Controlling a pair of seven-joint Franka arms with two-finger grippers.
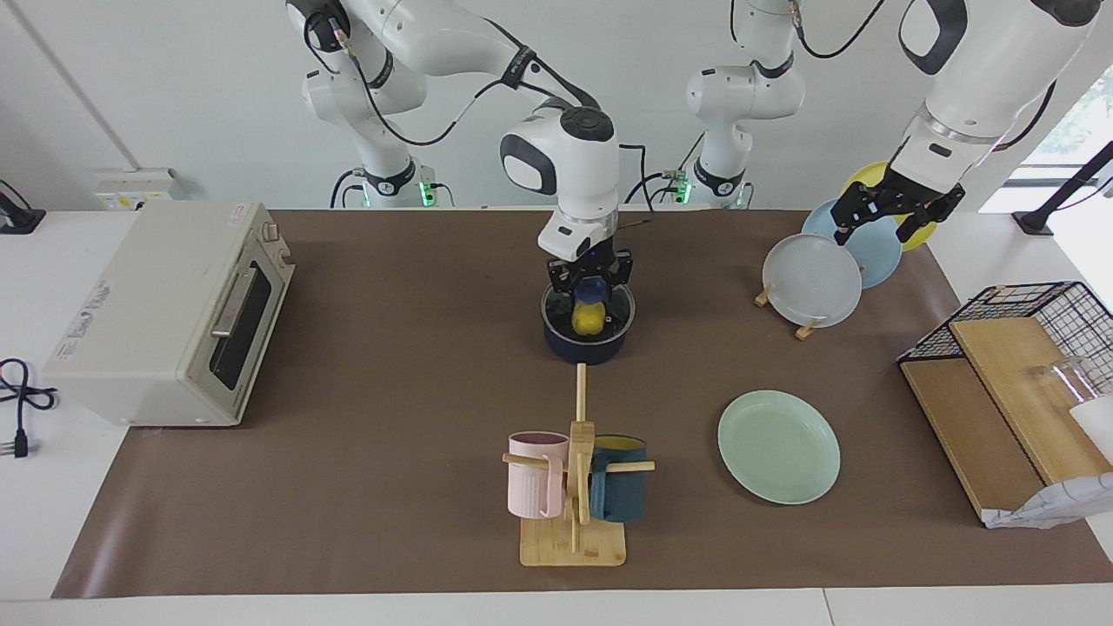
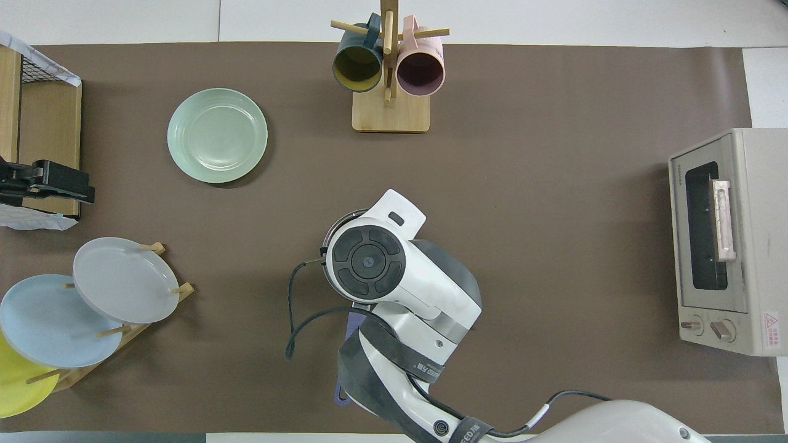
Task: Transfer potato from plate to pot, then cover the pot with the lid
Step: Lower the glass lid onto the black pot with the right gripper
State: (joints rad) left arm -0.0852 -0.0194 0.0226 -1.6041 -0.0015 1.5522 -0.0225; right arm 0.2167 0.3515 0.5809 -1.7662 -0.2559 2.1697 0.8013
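Facing view: brown mat (image 1: 391, 391) covers white table (image 1: 52, 522); right gripper (image 1: 589, 280) apparently clamps lid (image 1: 589, 306) knob; left gripper (image 1: 896, 209) spread.

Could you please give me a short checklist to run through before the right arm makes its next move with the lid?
1. Potato inside the pot: ok.
2. Plate bare: ok.
3. Right tool shut on the lid knob: ok.
4. Lid seated flush on the pot rim: cannot tell.
5. Left tool open, waiting up over the plate rack, away from the pot: ok.
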